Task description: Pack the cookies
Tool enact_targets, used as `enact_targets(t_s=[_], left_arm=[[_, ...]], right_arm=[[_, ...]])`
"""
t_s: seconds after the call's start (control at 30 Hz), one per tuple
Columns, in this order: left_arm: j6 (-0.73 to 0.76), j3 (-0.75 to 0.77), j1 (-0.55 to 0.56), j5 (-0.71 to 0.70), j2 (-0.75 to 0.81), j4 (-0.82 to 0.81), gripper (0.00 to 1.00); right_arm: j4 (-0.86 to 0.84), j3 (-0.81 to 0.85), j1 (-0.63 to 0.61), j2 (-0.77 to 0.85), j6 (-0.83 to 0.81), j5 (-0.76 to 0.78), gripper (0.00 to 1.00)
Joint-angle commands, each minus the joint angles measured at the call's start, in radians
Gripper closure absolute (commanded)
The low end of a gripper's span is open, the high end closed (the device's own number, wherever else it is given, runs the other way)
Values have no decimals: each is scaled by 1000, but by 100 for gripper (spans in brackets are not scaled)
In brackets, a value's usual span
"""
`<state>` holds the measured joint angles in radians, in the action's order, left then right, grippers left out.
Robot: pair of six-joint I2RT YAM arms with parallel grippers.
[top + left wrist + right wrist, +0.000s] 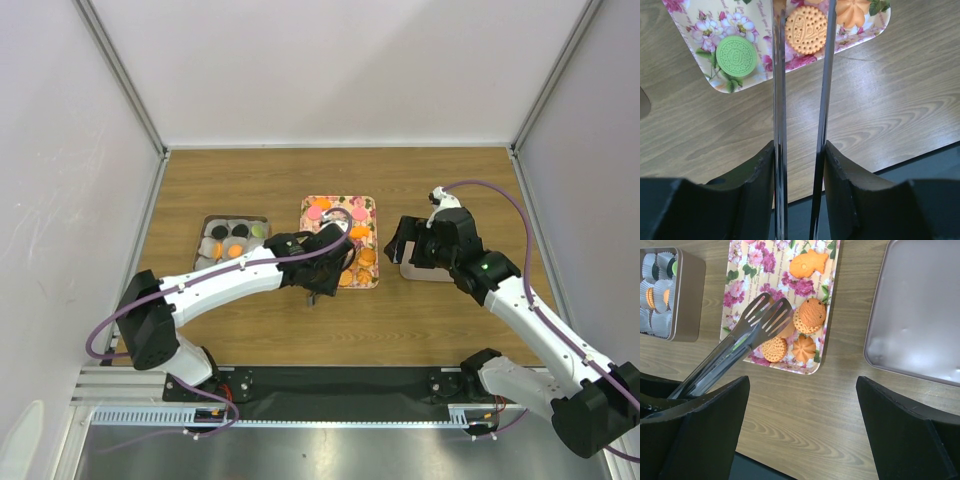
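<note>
Left tool [800, 160] clamped on metal tongs [757, 322], whose slotted tips lie over orange cookies [807, 315] at the floral tray's [747, 270] near end. Right tool [802, 407] spread wide, empty, above the bench [805, 385] beside the grey lid [915, 315]. Further cookies occupy paper cups in the tin [690, 300].

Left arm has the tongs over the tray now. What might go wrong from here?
1. The orange cookies overlap near the tray edge, so the tongs may pinch two or nudge one onto the table.
2. The left gripper holds only the tongs' thin arms; they might twist or slip during the carry to the tin.
</note>
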<state>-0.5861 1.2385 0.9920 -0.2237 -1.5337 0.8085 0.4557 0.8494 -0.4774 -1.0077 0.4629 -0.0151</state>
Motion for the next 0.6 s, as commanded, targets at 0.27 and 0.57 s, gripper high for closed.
enact_targets(t_s=[0.27,0.57], left_arm=[[-46,-47,19,1,14,-34,56],[-44,-47,27,0,7,-34,63]], right_arm=[[-32,23,3,-3,8,9,5],[-31,25,3,0,7,7,5]])
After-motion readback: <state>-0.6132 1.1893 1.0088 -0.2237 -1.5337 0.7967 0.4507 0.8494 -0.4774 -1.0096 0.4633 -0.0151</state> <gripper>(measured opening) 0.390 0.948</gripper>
